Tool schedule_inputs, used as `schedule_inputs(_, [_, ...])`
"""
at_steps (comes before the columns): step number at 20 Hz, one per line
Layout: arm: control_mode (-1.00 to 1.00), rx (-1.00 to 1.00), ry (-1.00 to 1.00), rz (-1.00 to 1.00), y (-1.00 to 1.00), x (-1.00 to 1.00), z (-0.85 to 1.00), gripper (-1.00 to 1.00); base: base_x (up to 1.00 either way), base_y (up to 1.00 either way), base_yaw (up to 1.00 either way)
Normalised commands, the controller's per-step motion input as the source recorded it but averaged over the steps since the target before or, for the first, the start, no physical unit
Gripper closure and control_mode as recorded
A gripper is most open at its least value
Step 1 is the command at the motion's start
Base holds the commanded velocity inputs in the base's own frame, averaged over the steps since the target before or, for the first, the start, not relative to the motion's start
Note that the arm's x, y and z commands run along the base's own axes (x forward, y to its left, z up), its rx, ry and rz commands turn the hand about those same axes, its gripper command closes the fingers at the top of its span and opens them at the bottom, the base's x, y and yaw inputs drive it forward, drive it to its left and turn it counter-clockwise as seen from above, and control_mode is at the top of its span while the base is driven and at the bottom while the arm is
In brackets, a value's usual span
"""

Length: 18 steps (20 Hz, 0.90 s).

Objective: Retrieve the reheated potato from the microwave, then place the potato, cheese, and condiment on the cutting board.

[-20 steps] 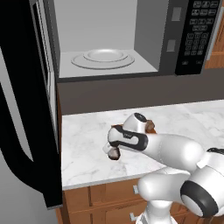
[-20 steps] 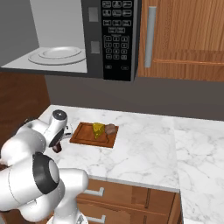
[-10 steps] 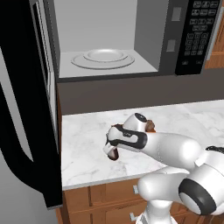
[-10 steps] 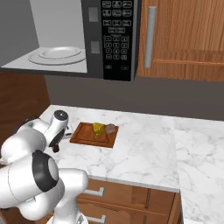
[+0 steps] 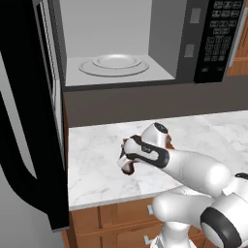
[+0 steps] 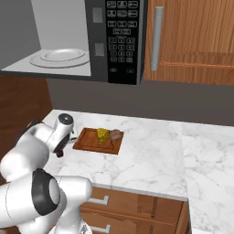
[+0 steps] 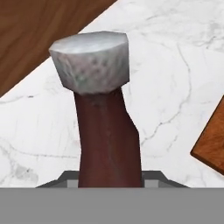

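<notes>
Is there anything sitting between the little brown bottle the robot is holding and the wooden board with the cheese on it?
No. The hand view shows only bare marble counter between the bottle and the board's corner.

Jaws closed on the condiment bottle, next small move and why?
Probably lift it straight up off the counter. The gripper looks shut on the condiment bottle, which stands left of the cutting board, where the cheese and potato already lie. Lifting clears the board's rim.
</notes>
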Motion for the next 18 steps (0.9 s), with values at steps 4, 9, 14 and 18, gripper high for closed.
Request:
schedule_inputs(4, [-1.00,0.00,-0.07,-0.01,-0.26,0.06,0.34,1.00,0.00,0.00,0.00])
schedule_inputs(9, [-1.00,0.01,-0.05,-0.01,-0.25,0.18,0.26,1.00,0.00,0.00,0.00])
schedule_inputs(14, [-1.00,0.02,0.00,-0.02,-0.27,0.26,0.11,1.00,0.00,0.00,0.00])
schedule_inputs(18, [-1.00,0.02,0.02,-0.02,-0.23,0.36,0.04,1.00,0.00,0.00,0.00])
